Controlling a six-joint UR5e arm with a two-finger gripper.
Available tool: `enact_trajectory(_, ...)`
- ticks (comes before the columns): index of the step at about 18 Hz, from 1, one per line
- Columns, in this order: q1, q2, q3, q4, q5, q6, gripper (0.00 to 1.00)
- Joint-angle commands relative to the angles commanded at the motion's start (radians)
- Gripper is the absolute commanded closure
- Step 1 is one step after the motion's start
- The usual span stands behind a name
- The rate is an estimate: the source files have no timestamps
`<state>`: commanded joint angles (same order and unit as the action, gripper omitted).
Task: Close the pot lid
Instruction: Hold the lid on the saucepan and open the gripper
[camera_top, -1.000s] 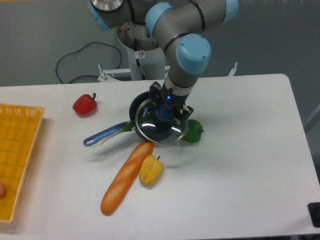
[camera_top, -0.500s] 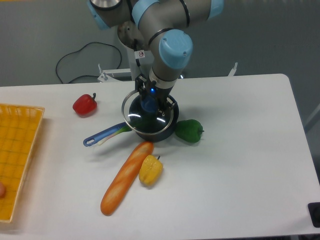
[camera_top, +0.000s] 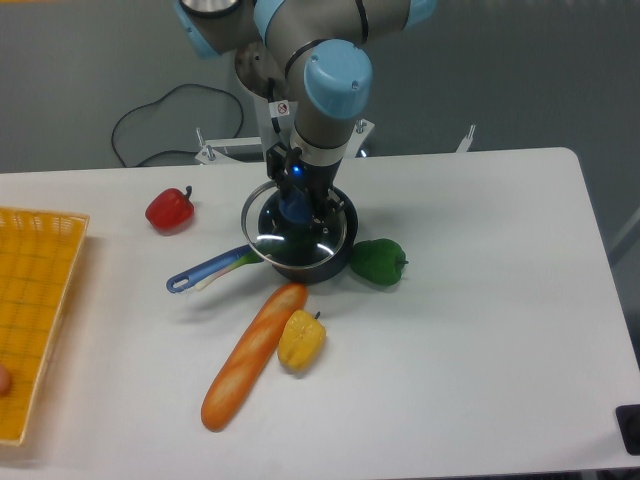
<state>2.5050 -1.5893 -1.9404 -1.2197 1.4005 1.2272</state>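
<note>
I'm hovering the two-finger gripper (camera_top: 297, 208), clamped on the round glass lid (camera_top: 290, 228), above the black saucepan (camera_top: 335, 255); lowering squarely comes next.

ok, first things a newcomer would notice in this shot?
The arm's tool at table centre, gripping the blue knob of the pot lid over the pot. Then the colours around it: orange baguette and yellow pepper in front, green pepper right, red pepper left.

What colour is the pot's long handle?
Blue; the pot handle shows plainly in the fixed camera view, pointing left from the pot.
</note>
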Motion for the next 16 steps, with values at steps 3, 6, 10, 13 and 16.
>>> enact_trajectory(3, 0.002, 0.011, -0.049, 0.045, 0.005, 0.002, 0.63)
enact_trajectory(6, 0.002, 0.012, -0.052, 0.043, 0.006, 0.000, 0.63)
enact_trajectory(10, 0.002, 0.014, -0.060, 0.043, 0.006, 0.002, 0.63)
enact_trajectory(13, 0.002, 0.014, -0.065, 0.043, 0.005, 0.002, 0.63)
enact_trajectory(16, 0.002, 0.012, -0.071, 0.043, 0.005, 0.000, 0.63)
